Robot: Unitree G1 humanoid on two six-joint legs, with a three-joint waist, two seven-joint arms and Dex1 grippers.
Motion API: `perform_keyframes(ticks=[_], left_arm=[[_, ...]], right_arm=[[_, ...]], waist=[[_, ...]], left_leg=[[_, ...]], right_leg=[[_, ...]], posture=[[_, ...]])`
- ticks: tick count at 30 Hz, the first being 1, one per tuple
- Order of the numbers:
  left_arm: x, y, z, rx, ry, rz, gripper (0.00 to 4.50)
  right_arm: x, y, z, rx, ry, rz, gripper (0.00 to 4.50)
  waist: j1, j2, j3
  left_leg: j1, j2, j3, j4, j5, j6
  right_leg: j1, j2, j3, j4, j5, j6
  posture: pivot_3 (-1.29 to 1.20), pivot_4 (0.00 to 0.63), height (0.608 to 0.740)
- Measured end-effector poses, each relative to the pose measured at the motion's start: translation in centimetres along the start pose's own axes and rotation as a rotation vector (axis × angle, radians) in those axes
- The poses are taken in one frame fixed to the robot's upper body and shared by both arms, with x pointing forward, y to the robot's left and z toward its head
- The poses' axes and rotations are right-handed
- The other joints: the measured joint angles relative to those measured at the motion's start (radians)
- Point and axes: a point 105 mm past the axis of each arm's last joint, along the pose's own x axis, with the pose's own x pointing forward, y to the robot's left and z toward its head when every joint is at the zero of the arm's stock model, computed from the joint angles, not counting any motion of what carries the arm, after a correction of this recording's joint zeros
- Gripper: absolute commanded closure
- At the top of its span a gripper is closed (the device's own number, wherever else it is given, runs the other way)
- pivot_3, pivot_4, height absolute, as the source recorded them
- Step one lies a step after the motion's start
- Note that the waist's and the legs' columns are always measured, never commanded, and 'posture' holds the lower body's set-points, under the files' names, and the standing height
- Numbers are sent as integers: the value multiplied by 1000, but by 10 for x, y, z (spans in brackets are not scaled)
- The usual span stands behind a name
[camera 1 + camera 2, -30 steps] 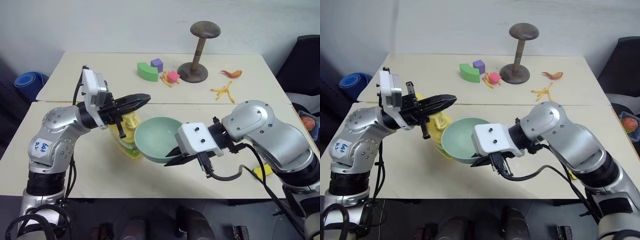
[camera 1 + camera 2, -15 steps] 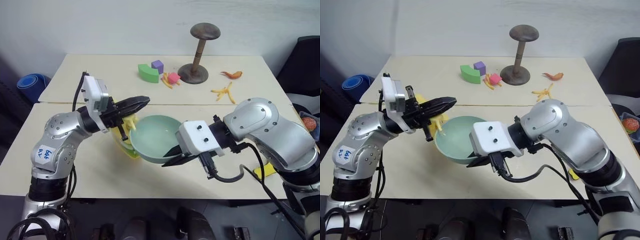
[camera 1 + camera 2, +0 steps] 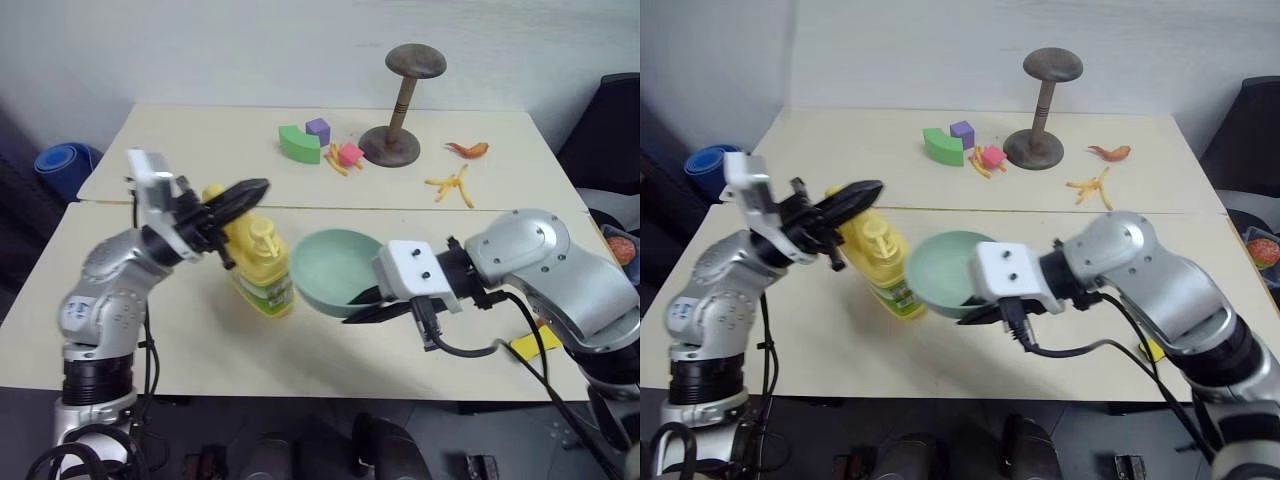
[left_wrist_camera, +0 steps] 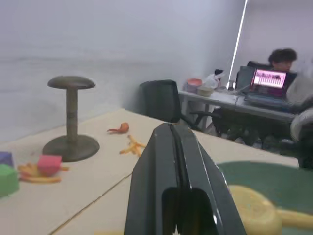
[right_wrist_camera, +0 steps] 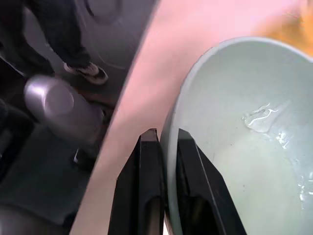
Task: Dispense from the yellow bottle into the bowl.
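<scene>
The big yellow plastic bottle (image 3: 261, 268) stands on the table beside the round pale green bowl (image 3: 335, 270). The right gripper (image 5: 164, 143) pinches the bowl's near rim, hiding part of it. The left gripper (image 3: 250, 189) is closed and empty, above the bottle's handle.

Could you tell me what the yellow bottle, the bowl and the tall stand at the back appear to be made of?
Yellow bottle: likely plastic, with a smooth moulded body and printed label band.
Bowl: probably plastic or melamine, judging by its thin rim and smooth, faintly glossy mint surface.
Stand: seemingly turned wood, matte brown.
</scene>
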Motion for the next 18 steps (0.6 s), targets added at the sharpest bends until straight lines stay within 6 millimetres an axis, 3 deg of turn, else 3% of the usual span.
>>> perform_keyframes(ticks=[3,5,7,11,13,15,18], left_arm=[[-18,4,17,47,43,-4,4500],[-35,7,18,74,103,7,4500],[-56,13,7,64,171,48,4500],[-88,14,-20,83,306,94,4500],[-111,14,-40,103,401,135,4500],[-130,5,-60,91,482,140,4113],[-137,-3,-75,75,513,145,3295]], right_arm=[[-2,-2,-41,61,40,-49,4483],[-4,-5,-69,64,67,-87,4483],[-7,-12,-96,56,107,-137,4483],[0,-22,-117,-19,96,-195,4483],[4,-21,-125,3,83,-200,3883],[6,-11,-129,27,73,-169,3327],[4,-1,-125,10,3,-180,2195]], waist=[[-2,-2,1],[-8,-2,1],[-11,-1,3],[-21,0,5],[-25,2,6],[-24,3,7],[-9,2,7]], left_leg=[[0,-1,2,0,0,1],[2,-1,5,-1,0,1],[4,-1,7,-1,0,2],[5,0,7,-2,0,0],[4,1,7,-4,0,0],[4,2,6,-6,0,0],[3,2,3,-5,0,-1]], right_leg=[[0,1,0,-2,0,0],[0,1,0,-2,1,1],[1,1,0,-1,1,2],[1,2,2,0,0,1],[-1,1,2,0,0,0],[-1,0,3,-2,0,0],[0,-1,1,-4,0,0]], posture=[[0,150,740],[0,150,740],[0,150,740],[0,150,740],[0,150,740],[0,150,740],[0,150,740]])
